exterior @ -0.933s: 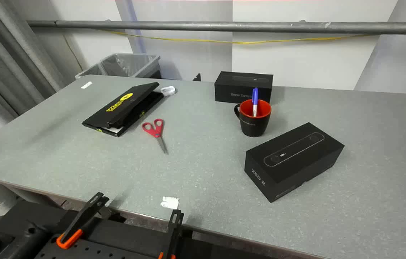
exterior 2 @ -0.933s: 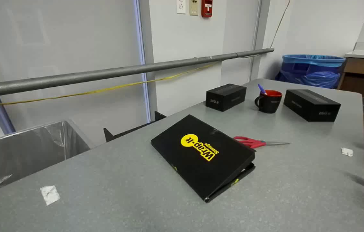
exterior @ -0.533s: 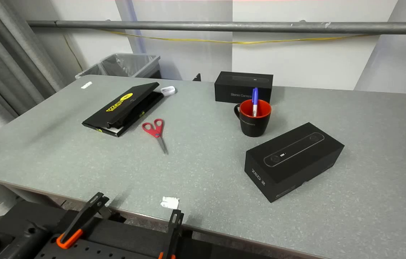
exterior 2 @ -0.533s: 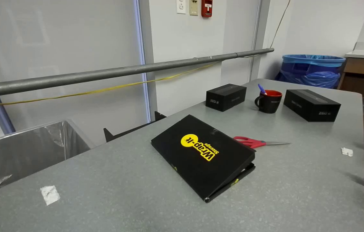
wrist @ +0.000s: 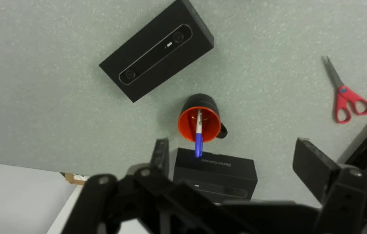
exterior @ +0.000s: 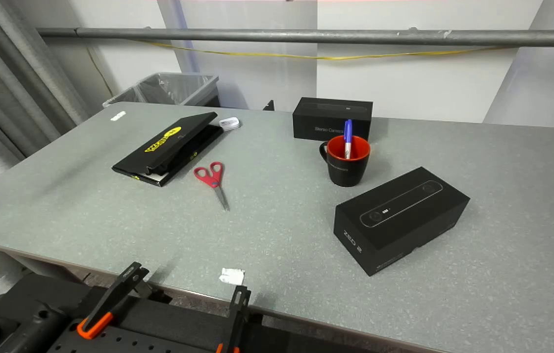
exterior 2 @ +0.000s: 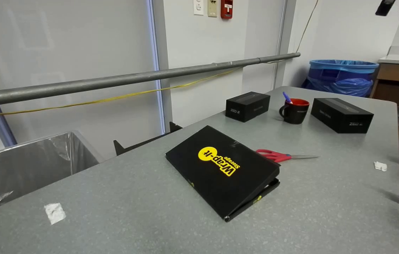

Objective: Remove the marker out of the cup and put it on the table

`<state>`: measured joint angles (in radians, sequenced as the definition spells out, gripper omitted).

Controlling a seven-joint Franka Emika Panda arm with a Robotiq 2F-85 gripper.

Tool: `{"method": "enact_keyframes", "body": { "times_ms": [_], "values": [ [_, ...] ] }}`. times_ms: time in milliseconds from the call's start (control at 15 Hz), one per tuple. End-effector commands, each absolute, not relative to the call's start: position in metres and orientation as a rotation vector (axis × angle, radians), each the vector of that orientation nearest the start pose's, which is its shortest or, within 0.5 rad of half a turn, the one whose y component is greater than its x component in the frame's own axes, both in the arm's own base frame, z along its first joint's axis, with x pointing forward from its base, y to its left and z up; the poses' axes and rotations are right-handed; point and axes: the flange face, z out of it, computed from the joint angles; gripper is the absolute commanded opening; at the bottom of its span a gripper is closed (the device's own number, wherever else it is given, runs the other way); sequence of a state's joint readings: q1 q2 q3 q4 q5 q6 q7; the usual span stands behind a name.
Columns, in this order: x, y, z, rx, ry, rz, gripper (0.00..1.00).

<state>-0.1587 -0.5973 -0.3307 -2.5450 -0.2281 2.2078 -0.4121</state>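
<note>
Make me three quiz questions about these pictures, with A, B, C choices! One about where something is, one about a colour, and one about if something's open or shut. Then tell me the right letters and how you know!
1) Where is the marker compared with the cup?
A) Underneath it
B) Inside it, sticking out
C) Lying next to it

2) What colour are the scissor handles?
A) Green
B) Yellow
C) Red

3) How is the gripper?
A) Open, holding nothing
B) Shut, holding nothing
C) Shut on the marker

Right letters:
1) B: its blue end sticks up out of the cup in both exterior views.
2) C: they look red in all three views.
3) A: in the wrist view its fingers stand far apart, with nothing pinched between them.
</note>
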Motion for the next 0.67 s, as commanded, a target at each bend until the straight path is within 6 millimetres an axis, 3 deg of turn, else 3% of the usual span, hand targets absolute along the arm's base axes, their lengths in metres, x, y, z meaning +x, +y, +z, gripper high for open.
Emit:
{"method": "enact_keyframes", "body": {
  "times_ms": [0,200,267,400,600],
  "values": [
    [0.404,-0.225,0.452,-3.223,-0.014,-0.335,1.00],
    [0.429,-0.230,0.428,-3.180,0.036,-0.267,1.00],
    [0.404,-0.223,0.435,-3.200,0.005,-0.293,1.00],
    [0.419,-0.227,0.422,-3.193,0.025,-0.248,1.00],
    [0.425,-0.229,0.422,-3.197,0.029,-0.243,1.00]
  ]
}}
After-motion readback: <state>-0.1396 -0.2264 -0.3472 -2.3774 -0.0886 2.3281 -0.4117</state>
